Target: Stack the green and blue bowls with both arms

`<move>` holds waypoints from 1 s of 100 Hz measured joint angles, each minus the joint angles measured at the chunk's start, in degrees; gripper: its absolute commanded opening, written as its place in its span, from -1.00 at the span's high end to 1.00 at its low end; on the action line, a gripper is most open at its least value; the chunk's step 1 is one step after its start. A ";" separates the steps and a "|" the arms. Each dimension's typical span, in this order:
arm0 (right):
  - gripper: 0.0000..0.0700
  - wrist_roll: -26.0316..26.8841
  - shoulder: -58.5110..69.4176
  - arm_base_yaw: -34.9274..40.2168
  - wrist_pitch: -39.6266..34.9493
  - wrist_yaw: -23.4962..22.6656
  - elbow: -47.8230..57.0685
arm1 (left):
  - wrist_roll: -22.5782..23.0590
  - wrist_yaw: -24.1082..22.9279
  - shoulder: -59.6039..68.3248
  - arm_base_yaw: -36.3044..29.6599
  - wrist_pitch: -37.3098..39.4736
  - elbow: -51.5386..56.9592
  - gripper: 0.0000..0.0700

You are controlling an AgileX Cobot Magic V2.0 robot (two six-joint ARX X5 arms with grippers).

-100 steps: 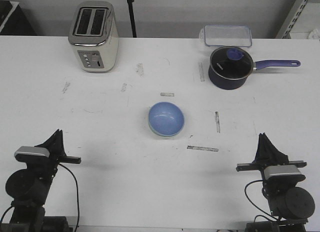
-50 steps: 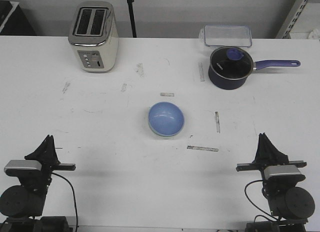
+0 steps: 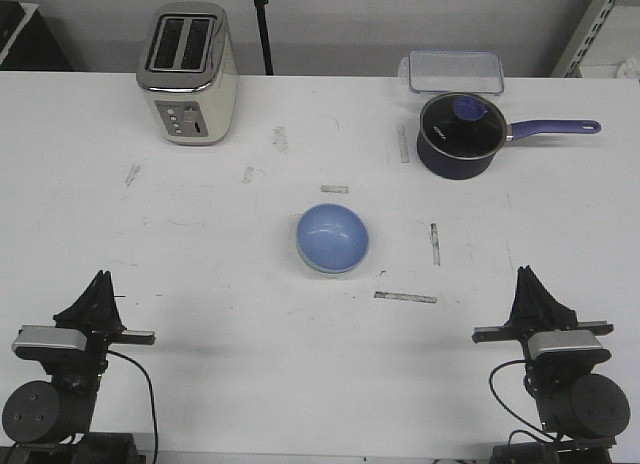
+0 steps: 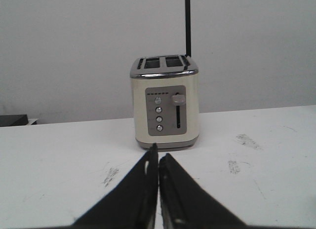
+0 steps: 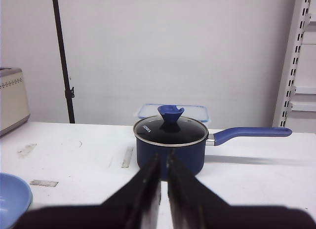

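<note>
The blue bowl (image 3: pixel 333 236) sits near the middle of the table. A thin pale green bowl rim (image 3: pixel 316 268) shows under its near edge, so the blue one rests inside the green one. The edge of the blue bowl (image 5: pixel 11 198) also shows in the right wrist view. My left gripper (image 3: pixel 99 278) is at the near left corner, shut and holding nothing, far from the bowls. It points at the toaster (image 4: pixel 165 102), fingertips together (image 4: pixel 158 153). My right gripper (image 3: pixel 524 274) is at the near right corner, shut and holding nothing (image 5: pixel 163 158).
A cream toaster (image 3: pixel 187 74) stands at the back left. A dark navy pot (image 3: pixel 458 134) with a glass lid and purple handle stands at the back right, with a clear plastic container (image 3: pixel 451 70) behind it. Tape marks (image 3: pixel 405 297) dot the table.
The left arm has drawn back and risen slightly toward the near left corner. The right arm and the bowls have not moved.
</note>
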 measured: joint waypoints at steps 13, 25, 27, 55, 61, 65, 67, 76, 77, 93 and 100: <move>0.96 0.00 0.00 0.00 0.00 0.02 0.00 | 0.00 -0.55 -0.81 -2.29 5.92 -5.49 0.99; 0.96 0.00 0.00 0.00 0.00 0.02 0.00 | 0.00 -0.74 -0.90 -2.80 7.28 -9.57 0.99; 0.96 0.00 0.00 0.00 0.00 0.02 0.00 | 0.00 -0.74 -0.90 -2.86 7.28 -10.10 0.99; 0.96 0.00 0.00 0.00 0.00 0.02 0.00 | -0.44 -2.19 -1.31 -2.89 7.41 -14.01 0.99; 0.96 0.00 0.00 0.00 0.00 0.02 0.00 | -1.05 -2.84 -1.95 -2.89 7.56 -14.95 0.99; 0.96 0.00 0.00 0.00 0.00 0.02 0.00 | -1.33 -3.19 -2.56 -2.89 7.58 -15.69 0.99; 0.96 0.00 0.00 0.00 0.00 0.02 0.00 | -1.40 -3.34 -2.89 -2.89 7.52 -16.06 0.99; 0.96 0.00 0.00 0.00 0.00 0.02 0.00 | -1.86 -3.63 -3.89 -2.82 7.54 -17.68 0.99; 0.96 0.00 0.00 0.00 0.00 0.02 0.00 | -1.92 -3.63 -3.98 -2.82 7.56 -17.86 0.99; 0.96 0.00 0.00 0.00 0.00 0.00 0.00 | -2.01 -3.74 -5.95 -2.58 8.20 -21.00 0.99; 0.96 0.00 0.00 0.00 0.00 0.00 0.00 | -2.08 -3.72 -7.19 -2.54 8.68 -21.33 0.99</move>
